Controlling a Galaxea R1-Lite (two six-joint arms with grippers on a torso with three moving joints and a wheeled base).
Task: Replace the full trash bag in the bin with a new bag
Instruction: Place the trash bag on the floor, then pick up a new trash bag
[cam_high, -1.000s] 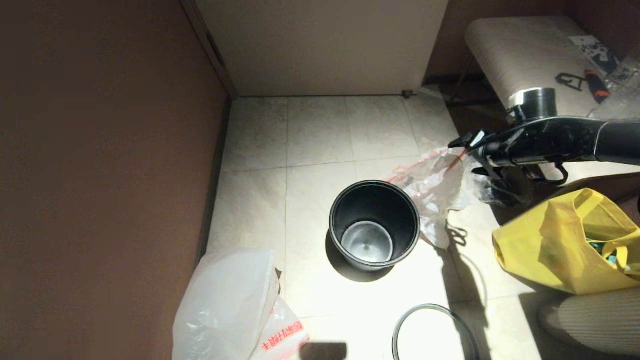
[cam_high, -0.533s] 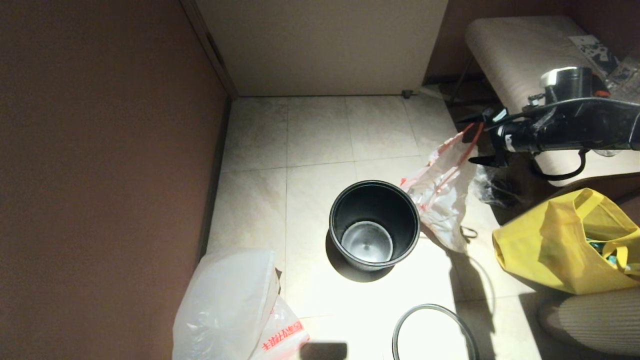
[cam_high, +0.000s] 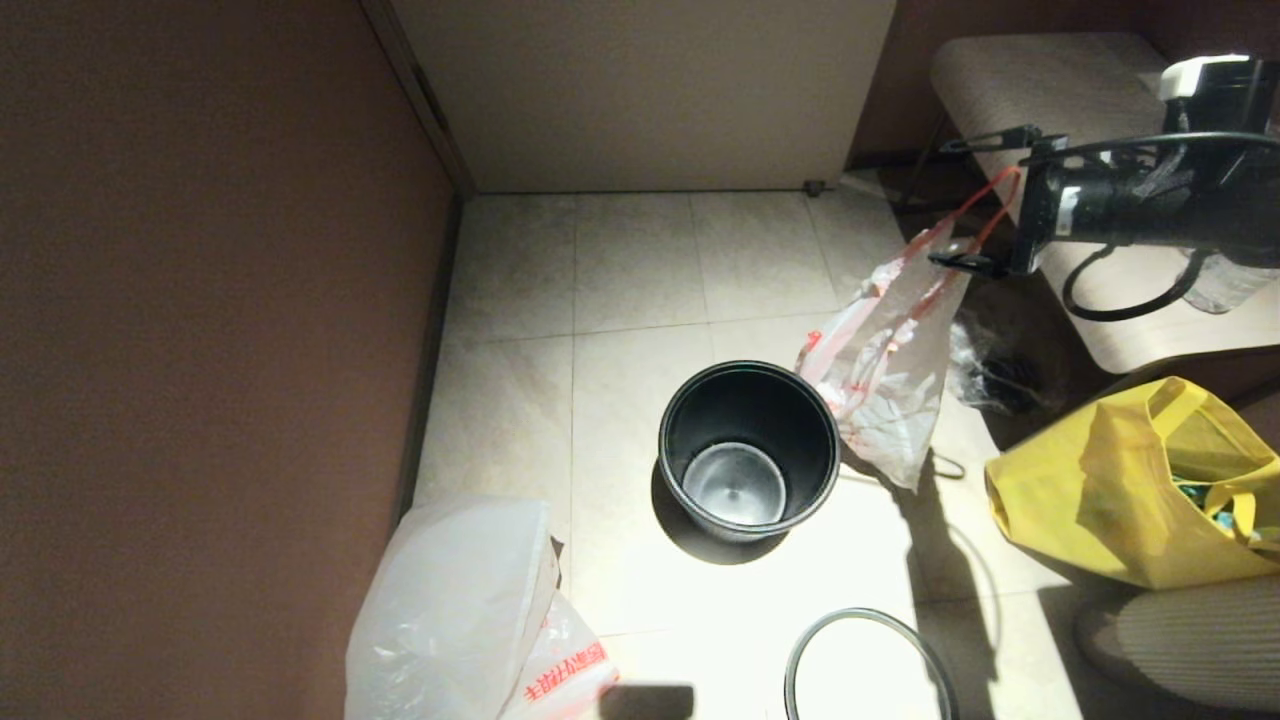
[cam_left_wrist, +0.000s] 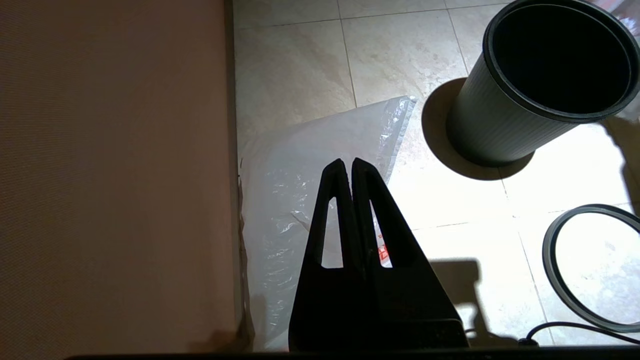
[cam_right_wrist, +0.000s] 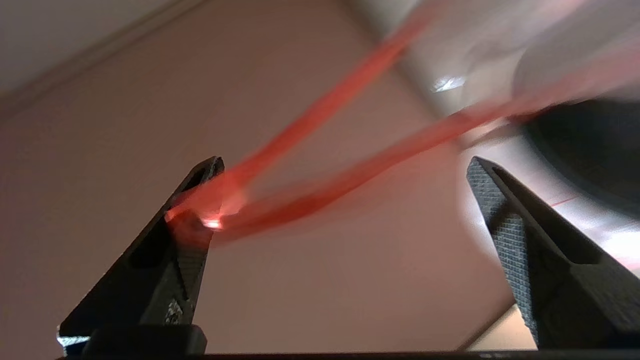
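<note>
See-through full trash bag (cam_high: 885, 385) dangling crumpled, orange-pink handles hooked on open right hand (cam_high: 985, 198).

Full trash bag (cam_high: 890, 370): thin, see-through whitish plastic with orange-pink handle strips (cam_right_wrist: 320, 150). Out of the bin, hanging stretched and slack-bodied just beside the bin's far right side, lower corner reaching the floor. One handle strip is looped over a finger (cam_right_wrist: 190, 210) of the right gripper (cam_high: 985, 200), whose fingers stand wide apart.

Bin (cam_high: 748, 450): small, round, black-walled, upright on the tiled floor, no liner inside, bare bottom showing. Its thin grey hoop (cam_high: 865, 660) lies flat on the floor, apart from it on the near side.

New bag (cam_high: 470, 610): milky white, red characters, lying crumpled on the floor by the left wall, well apart from the bin.
</note>
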